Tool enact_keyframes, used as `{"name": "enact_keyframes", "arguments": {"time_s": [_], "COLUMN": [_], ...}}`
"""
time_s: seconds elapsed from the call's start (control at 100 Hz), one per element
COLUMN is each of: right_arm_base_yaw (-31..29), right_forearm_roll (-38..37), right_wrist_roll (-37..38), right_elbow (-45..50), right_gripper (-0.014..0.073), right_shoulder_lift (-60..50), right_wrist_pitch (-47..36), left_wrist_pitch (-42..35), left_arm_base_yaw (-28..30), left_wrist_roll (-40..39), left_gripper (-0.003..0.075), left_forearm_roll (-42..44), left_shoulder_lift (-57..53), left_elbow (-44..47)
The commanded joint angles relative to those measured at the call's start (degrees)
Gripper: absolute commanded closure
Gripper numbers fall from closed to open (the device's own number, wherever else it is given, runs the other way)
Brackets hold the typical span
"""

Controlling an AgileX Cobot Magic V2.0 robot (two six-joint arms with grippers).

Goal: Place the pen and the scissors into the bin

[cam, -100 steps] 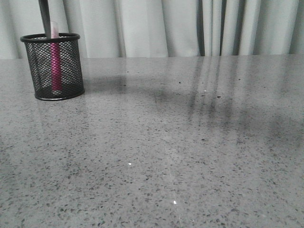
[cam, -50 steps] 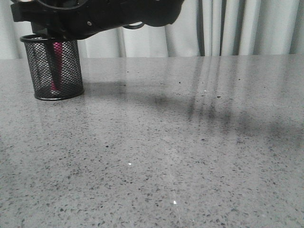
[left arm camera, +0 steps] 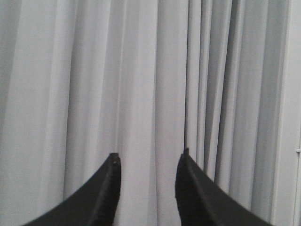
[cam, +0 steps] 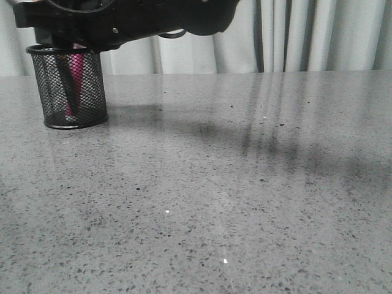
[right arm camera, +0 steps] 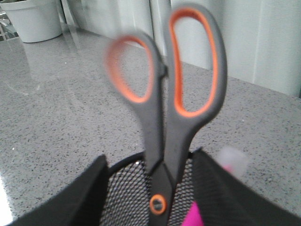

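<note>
— Since the bin [cam: 68, 86] is light mesh, could it tip?
— Possibly. My right gripper [right arm camera: 150, 188] stands apart around the scissors [right arm camera: 167, 108], blades down inside it (stiff, slippery; grip by the pivot). The pen [cam: 73, 82] is inside too.

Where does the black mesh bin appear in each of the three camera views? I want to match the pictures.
Front view: the bin stands at far left on the table, under a black arm.
Left wrist view: not in it; only curtain and the left gripper.
Right wrist view: its mesh sits between the fingers, scissors rising from it.
Shared landmark: the pink pen in the bin.
</note>
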Motion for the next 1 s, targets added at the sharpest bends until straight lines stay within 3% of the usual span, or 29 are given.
{"name": "enact_keyframes", "arguments": {"time_s": [0.0,0.15,0.2,0.25,0.37,0.56,0.63,0.82,0.99], "right_arm_base_yaw": [-0.33,-0.73,-0.87,-0.87,-0.87,-0.87,-0.54,0.48,0.48], "right_forearm_roll": [0.63,1.19,1.19,1.19,0.12,-4.31,-5.68,-5.94,-2.81], "right_wrist_roll": [-0.11,-0.11,-0.11,-0.11,0.0,-0.01,-0.01,-0.1,-4.91], "right_elbow": [-0.99,-0.99,-0.99,-0.99,-0.99,4.92,10.65,30.04,43.88], "right_gripper": [0.0134,0.0148,0.0189,0.0288,0.0674,0.0662,0.0662,0.0662,0.0662], "right_shoulder_lift": [-4.07,-7.14,-9.03,-11.19,-17.57,-31.94,-39.37,-61.26,-80.73], "right_wrist_pitch": [-2.52,-2.82,-2.5,-1.53,1.85,9.65,15.38,40.84,46.85], "left_wrist_pitch": [-0.05,-5.0,-6.97,-8.69,-12.45,-12.13,-8.98,0.58,1.72], "left_arm_base_yaw": [-0.37,-0.37,-0.37,-0.37,-0.37,-0.37,-0.37,-0.37,-0.37], "left_wrist_roll": [-0.3,-0.3,-0.3,-0.3,-0.3,0.27,0.27,0.27,0.27], "left_gripper": [0.0471,0.0484,0.0514,0.0565,0.0742,0.0739,0.0739,0.0739,0.0739], "left_forearm_roll": [0.61,0.61,0.61,0.4,-1.54,-7.41,-7.85,-7.85,-7.94], "left_shoulder_lift": [-0.32,-2.32,-3.46,-4.88,-9.05,-14.41,-15.85,-16.87,-16.87], "left_elbow": [-1.08,1.3,2.74,4.46,9.0,16.82,20.05,27.17,30.37]}}
